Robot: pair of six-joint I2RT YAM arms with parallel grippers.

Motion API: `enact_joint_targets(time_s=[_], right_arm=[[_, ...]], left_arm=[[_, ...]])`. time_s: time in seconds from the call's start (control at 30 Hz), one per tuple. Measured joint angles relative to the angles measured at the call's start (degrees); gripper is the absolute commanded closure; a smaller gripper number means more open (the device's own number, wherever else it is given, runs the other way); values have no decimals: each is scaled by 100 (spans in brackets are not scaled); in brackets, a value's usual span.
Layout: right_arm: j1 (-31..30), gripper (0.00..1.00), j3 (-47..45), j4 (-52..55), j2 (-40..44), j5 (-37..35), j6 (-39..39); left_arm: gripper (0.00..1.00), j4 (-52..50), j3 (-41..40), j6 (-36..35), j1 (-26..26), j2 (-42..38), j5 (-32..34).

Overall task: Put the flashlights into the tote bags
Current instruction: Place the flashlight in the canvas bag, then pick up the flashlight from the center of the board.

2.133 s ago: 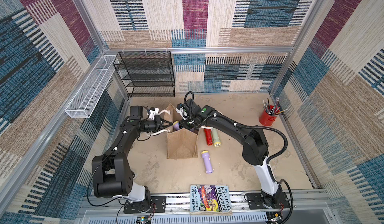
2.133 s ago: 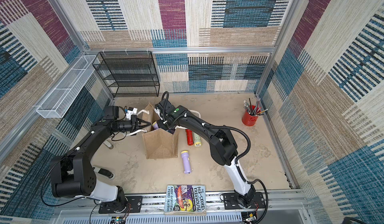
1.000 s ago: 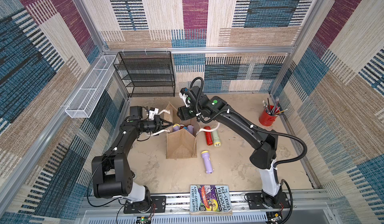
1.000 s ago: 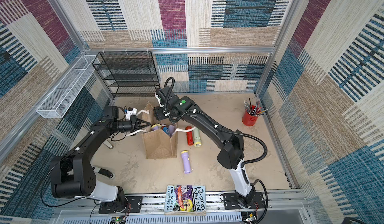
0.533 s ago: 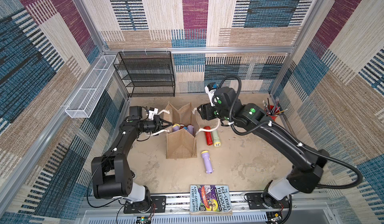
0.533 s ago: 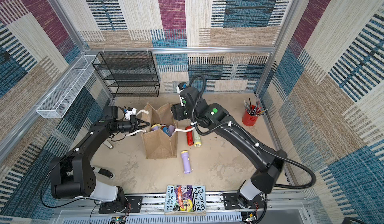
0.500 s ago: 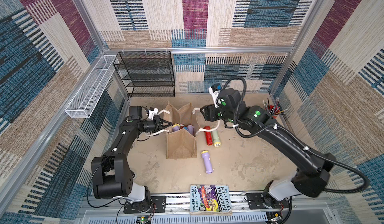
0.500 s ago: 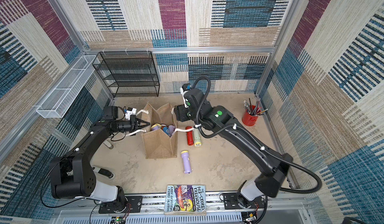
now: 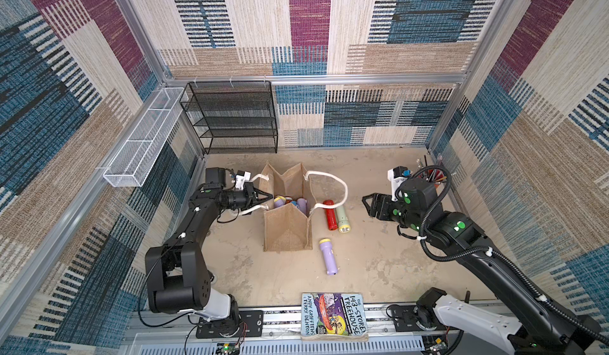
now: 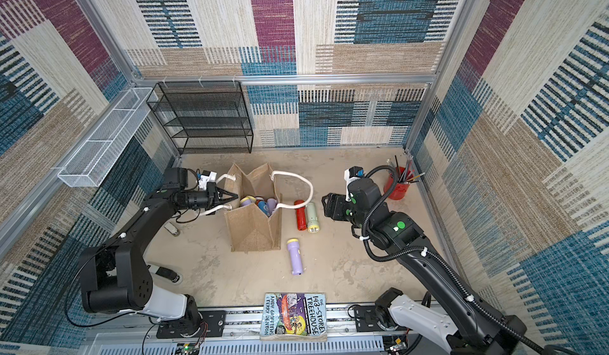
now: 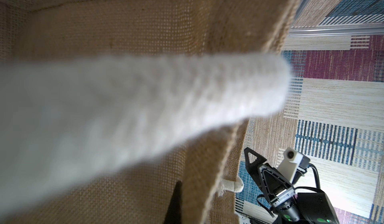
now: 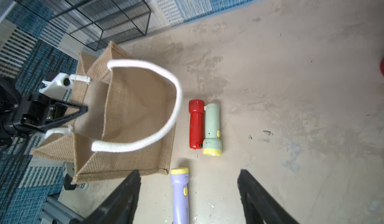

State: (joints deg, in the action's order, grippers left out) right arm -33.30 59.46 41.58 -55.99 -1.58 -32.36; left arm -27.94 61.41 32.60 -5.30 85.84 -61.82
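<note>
Tan burlap tote bag (image 9: 286, 228) stands upright mid-tabletop (image 9: 379, 264), mouth gaping, w/ several flashlights (image 9: 280, 201) poking up inside: lilac w/ yellow collars, plus a bit of blue and red. L end effector (image 9: 271, 198) is clenched on the bag's left rim, between the two ends of the white rope handle (image 9: 245, 211) on that side. Just right of the bag, red flashlight (image 9: 329, 214) and pale green flashlight (image 9: 341, 218) w/ yellow head lie side by side, touching. Lilac flashlight (image 9: 329, 257) w/ yellow collar lies alone by the bag's near-right corner. R end effector (image 9: 366, 206) hovers right of that pair, jaws spread, nothing in them, apart from every flashlight.
</note>
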Motion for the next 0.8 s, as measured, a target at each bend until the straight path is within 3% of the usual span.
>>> enact_joint_targets(time_s=[0.13,0.37,0.8], right_arm=[[4,36,-634,131,-164,592,-52],[-275,35,-1617,7,-229,1357,-271],[-1563,35,-1832,-1016,-1475,1292,-960]], left_arm=[[96,-15,0,-2,0,0,9],[96,-63,57,-4,0,44,15],[96,-87,61,-4,0,59,20]])
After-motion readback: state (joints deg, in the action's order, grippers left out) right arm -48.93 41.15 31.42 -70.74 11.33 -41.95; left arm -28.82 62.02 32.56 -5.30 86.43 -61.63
